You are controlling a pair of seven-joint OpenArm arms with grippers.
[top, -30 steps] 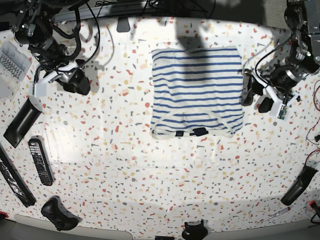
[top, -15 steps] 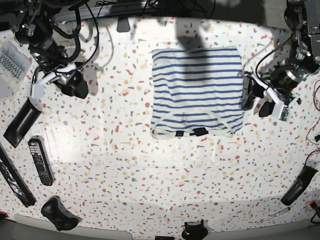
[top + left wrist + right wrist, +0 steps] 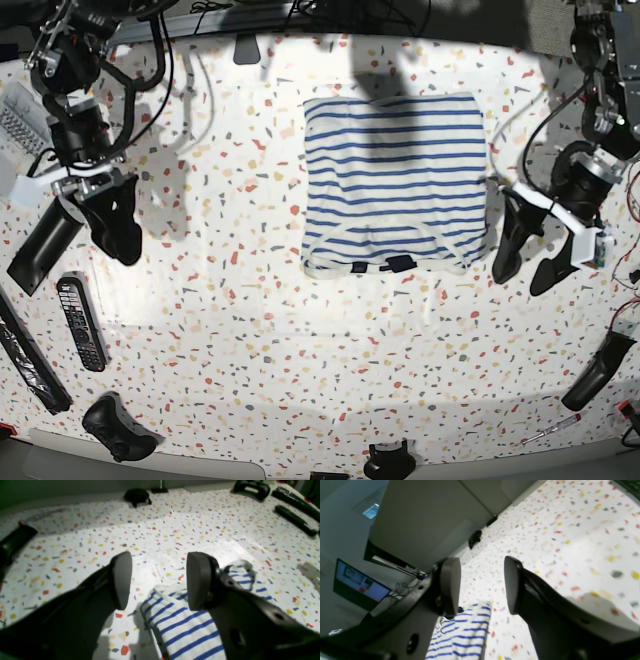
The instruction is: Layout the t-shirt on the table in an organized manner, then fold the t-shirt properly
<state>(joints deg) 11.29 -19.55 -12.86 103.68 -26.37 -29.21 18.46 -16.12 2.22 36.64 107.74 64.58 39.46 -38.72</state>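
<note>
Both of my arms have swung away from where they were a second ago: my left fingers (image 3: 532,258), which hung beside the upper right edge of the t-shirt (image 3: 395,185), now sit higher, off its bottom right corner, and my right fingers (image 3: 112,225) have risen toward the near side of the bench (image 3: 300,350), well apart from the t-shirt on its left.

My left fingers (image 3: 157,580) are about half open with nothing between them; through the gap I see bare speckled bench (image 3: 160,535) and, just below it, a corner of the t-shirt (image 3: 175,620) lying flat. My right fingers (image 3: 482,585) are also about half open and grip nothing; a striped strip of the t-shirt (image 3: 465,632) shows through the gap between them.

The t-shirt has not shifted. It lies folded into a neat rectangle on the far middle of the bench, its dark neck label (image 3: 399,263) at the near edge.

Left of the t-shirt, near my right fingers, lie a black remote (image 3: 80,322) and a long black bar (image 3: 32,362); a black controller (image 3: 115,428) rests at the near left corner. No container shows clearly in any view.
</note>
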